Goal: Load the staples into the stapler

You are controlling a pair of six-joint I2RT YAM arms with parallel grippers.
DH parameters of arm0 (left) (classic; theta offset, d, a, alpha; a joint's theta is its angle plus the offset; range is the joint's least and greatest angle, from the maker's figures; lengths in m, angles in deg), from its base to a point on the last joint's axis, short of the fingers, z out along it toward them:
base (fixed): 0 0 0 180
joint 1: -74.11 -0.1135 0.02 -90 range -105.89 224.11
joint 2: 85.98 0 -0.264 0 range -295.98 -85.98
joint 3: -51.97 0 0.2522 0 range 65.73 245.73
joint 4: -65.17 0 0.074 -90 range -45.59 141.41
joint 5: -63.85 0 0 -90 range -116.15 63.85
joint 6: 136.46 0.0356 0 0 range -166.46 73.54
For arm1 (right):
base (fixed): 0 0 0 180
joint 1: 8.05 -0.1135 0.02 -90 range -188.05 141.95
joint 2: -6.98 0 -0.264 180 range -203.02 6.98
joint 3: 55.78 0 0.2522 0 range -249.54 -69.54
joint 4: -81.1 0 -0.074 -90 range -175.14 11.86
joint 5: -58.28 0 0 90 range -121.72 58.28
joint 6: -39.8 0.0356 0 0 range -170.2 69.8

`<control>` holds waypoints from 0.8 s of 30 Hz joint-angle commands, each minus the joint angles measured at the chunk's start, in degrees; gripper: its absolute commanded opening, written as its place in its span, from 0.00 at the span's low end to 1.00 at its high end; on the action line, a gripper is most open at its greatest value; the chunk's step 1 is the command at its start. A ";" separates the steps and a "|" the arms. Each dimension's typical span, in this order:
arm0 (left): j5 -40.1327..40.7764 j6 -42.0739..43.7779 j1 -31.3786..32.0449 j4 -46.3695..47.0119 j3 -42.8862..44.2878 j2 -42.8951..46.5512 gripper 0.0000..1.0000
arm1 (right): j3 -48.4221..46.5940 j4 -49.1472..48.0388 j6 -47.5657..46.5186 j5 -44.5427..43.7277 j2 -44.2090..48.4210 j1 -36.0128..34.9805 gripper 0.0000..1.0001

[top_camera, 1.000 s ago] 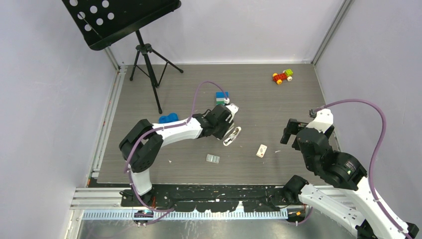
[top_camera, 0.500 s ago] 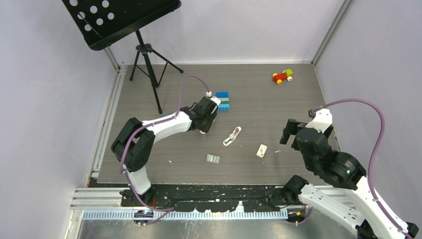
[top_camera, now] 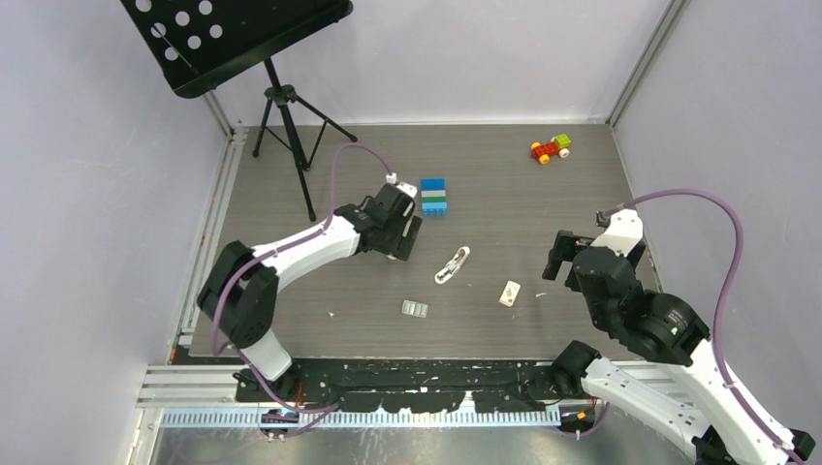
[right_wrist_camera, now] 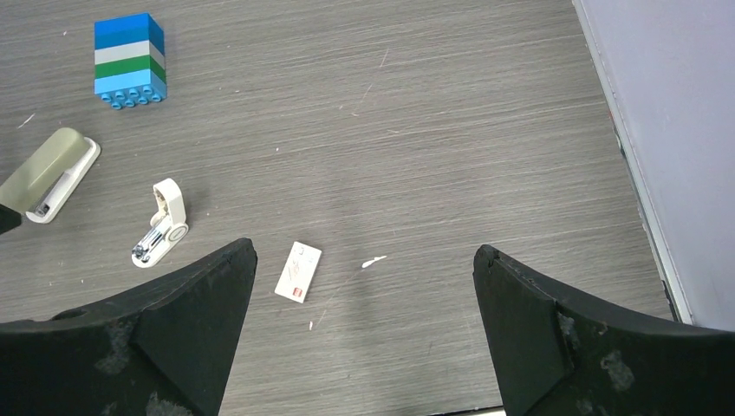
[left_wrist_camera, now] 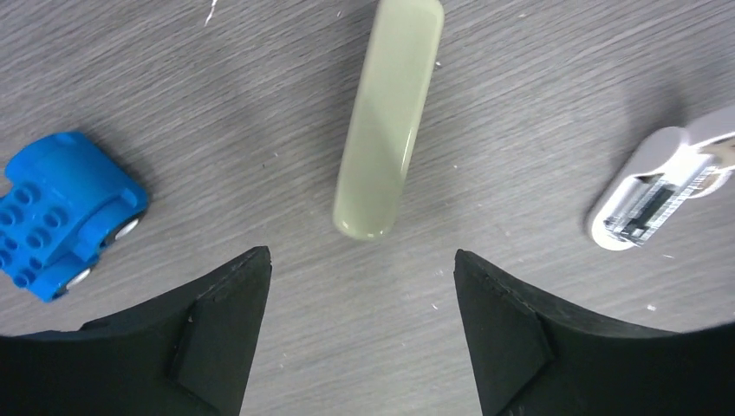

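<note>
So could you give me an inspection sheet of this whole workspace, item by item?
Surface: grey wood-grain table, small white flecks on it.
Job's things: slim beige-topped stapler lying flat just ahead of the left gripper; silvery strip of staples near the front edge, untouched.
Clutter: small white stapler, standing open; tiny white red-marked box; blue-white-green block stack; blue toy car; red-yellow-green toy car.
Grippers: left gripper open, holding nothing; right gripper open, empty.
Cables: purple cable looping over each arm, clear of the objects.
Surroundings: black perforated music stand at back left; pale walls.
</note>
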 commanded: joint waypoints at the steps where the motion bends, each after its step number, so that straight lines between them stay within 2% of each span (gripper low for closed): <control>1: -1.73 -7.38 1.12 -2.90 -1.17 6.61 0.80 | -0.02 -2.24 -0.75 -0.08 -0.69 -0.24 1.00; 6: 0.91 -12.10 6.99 -4.49 -4.75 11.50 0.80 | 0.00 -2.39 -0.84 0.26 -0.78 -0.26 1.00; 14: 5.14 -19.81 15.74 -3.78 -9.87 16.46 0.74 | -0.03 -2.41 -0.92 0.37 -0.37 -0.26 1.00; 24: 5.88 -24.62 21.38 0.08 -12.08 11.93 0.58 | 0.48 -2.63 -0.93 0.43 1.47 -0.26 0.99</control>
